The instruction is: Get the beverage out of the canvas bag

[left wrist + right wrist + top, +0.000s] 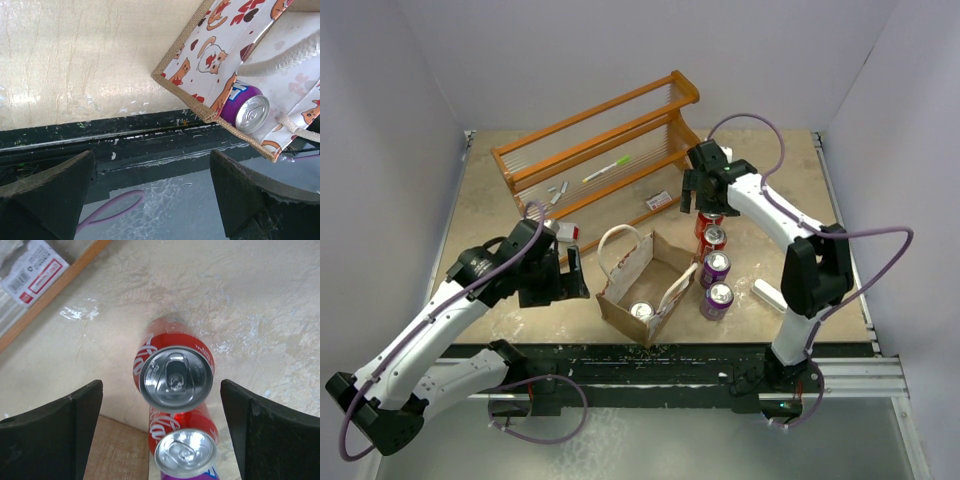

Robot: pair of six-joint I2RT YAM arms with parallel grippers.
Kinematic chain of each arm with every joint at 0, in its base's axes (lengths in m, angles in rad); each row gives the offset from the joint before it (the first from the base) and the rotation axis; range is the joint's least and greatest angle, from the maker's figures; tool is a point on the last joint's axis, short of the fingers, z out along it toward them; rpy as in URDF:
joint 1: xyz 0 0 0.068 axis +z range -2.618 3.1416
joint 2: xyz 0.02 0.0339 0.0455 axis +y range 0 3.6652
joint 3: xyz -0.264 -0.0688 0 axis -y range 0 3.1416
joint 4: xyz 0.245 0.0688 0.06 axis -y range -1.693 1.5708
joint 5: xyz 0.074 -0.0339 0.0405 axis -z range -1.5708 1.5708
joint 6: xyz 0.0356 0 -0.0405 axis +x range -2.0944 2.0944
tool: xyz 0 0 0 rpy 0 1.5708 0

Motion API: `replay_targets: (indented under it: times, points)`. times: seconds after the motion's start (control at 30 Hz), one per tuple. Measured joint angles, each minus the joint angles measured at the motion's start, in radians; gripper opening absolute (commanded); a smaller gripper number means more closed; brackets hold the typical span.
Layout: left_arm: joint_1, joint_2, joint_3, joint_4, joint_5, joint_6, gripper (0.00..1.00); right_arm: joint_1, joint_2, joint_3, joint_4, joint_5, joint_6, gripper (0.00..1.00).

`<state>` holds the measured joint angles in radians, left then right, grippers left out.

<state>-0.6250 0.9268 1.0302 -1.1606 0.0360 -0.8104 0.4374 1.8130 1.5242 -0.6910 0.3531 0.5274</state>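
Boxy, coarse-woven canvas bag (210, 45) with cat-print lining holds a shiny purple can (248, 107); left fingers (55, 185) and right fingers (55, 425) spread apart.

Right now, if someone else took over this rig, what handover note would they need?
Left gripper: open, empty, hovering beside the canvas bag.
Right gripper: open, straddling an upright red can on the table, not gripping it.
Done: four cans stand in a row right of the bag: that one, a second red can and two purple cans.
Left: one purple can stands upright inside the bag; lift it out.
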Motion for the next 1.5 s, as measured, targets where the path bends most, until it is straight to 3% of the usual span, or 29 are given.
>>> replay_targets:
  times: [0.3, 0.6, 0.77, 1.03, 1.23, 1.5]
  points:
    - [0.000, -0.038, -0.040, 0.029, 0.036, -0.026, 0.99, 0.000, -0.158, -0.105, 0.001, -0.060, -0.035, 1.00]
    - [0.000, -0.040, -0.061, 0.056, 0.030, -0.042, 0.99, 0.000, -0.436, -0.172, -0.001, -0.122, -0.101, 1.00]
    - [0.000, -0.026, -0.062, 0.099, 0.015, -0.052, 0.99, -0.001, -0.552, -0.166, -0.002, -0.263, -0.089, 1.00]
    - [0.000, -0.054, -0.146, 0.221, 0.040, -0.127, 0.99, 0.045, -0.547, -0.122, 0.034, -0.567, 0.069, 1.00]
    - [0.000, -0.056, -0.160, 0.240, 0.047, -0.155, 0.99, 0.232, -0.483, -0.052, 0.050, -0.589, 0.161, 1.00]
    - [0.000, -0.064, -0.160, 0.240, 0.055, -0.159, 0.99, 0.372, -0.357, -0.043, 0.032, -0.575, 0.235, 1.00]
